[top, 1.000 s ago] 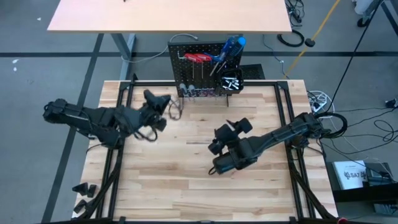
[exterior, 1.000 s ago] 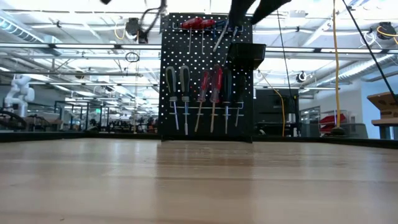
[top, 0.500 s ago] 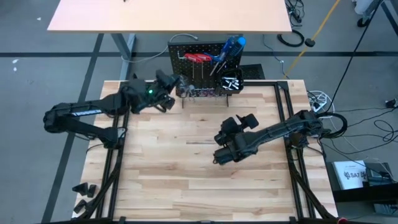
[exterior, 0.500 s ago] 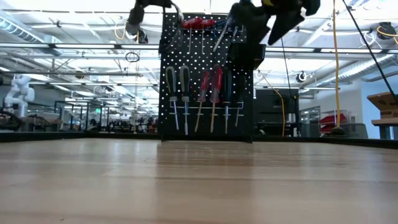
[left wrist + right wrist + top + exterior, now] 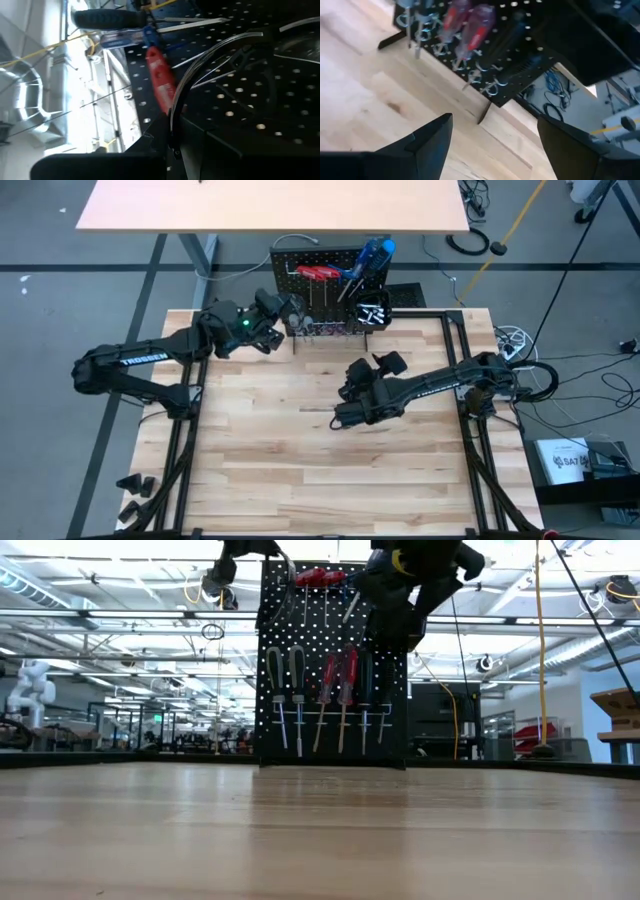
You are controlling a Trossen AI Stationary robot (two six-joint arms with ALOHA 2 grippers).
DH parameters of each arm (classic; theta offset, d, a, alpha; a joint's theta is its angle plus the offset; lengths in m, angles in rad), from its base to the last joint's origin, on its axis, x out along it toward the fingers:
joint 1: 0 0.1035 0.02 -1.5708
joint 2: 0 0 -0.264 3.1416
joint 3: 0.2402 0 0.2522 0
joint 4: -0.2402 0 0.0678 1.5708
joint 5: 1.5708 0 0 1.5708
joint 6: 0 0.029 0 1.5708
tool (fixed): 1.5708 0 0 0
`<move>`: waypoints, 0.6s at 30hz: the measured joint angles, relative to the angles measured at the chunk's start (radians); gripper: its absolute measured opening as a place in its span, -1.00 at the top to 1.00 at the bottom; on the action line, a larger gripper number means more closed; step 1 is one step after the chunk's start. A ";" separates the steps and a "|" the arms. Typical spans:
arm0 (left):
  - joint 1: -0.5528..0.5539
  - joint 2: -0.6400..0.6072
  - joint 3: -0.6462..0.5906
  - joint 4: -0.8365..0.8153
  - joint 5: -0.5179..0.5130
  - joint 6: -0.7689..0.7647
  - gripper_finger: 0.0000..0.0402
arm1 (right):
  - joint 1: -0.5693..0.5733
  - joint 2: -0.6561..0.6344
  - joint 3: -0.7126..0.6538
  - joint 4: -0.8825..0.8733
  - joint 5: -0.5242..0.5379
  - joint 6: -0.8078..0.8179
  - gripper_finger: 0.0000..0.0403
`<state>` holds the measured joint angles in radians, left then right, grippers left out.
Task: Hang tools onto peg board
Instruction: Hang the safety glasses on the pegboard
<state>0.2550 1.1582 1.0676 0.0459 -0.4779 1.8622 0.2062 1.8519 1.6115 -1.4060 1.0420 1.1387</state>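
Note:
The peg board (image 5: 330, 280) (image 5: 330, 660) stands upright at the table's far edge. Screwdrivers (image 5: 340, 680) hang in a row on it, red T-handle hex keys (image 5: 315, 578) hang near its top, and blue-handled screwdrivers (image 5: 375, 252) stick out of its bin. My left gripper (image 5: 285, 315) is by the board's upper left corner, shut on a pair of clear safety glasses. My right gripper (image 5: 370, 367) (image 5: 495, 145) hovers open above the table's middle, facing the board, with nothing between its fingers. My left gripper pinches one end of the glasses between its two fingers. The fingers lie level and point at the board's face. The glasses arc away from the fingertips in front of the perforated panel, clear of the table. Whether they touch the board I cannot tell.
The board's foot (image 5: 485, 117) rests on the wooden table top (image 5: 300, 470). A second, tan table (image 5: 270, 205) stands beyond the board. Cables (image 5: 520, 345) lie off the table's right edge.
My left gripper has swung from the table's left side toward the far edge, up to the peg board's upper left, rolling as it went and keeping the glasses. My right gripper has moved toward the peg board and sunk a little, still open.

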 joint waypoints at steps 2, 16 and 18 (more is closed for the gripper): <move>-0.013 -0.002 0.000 0.011 -0.001 0.010 0.87 | 0.000 0.000 0.006 0.018 -0.026 -0.052 -0.42; -0.131 -0.058 -0.001 0.021 -0.032 -0.149 0.87 | 0.116 0.000 0.102 0.014 0.057 -0.236 -0.42; -0.133 -0.091 -0.001 -0.007 -0.037 -0.229 0.87 | 0.140 0.000 0.102 0.046 0.164 -0.238 -0.42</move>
<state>0.1219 1.0670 1.0668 0.0387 -0.5152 1.6332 0.3458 1.8522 1.7138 -1.3604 1.2063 0.9003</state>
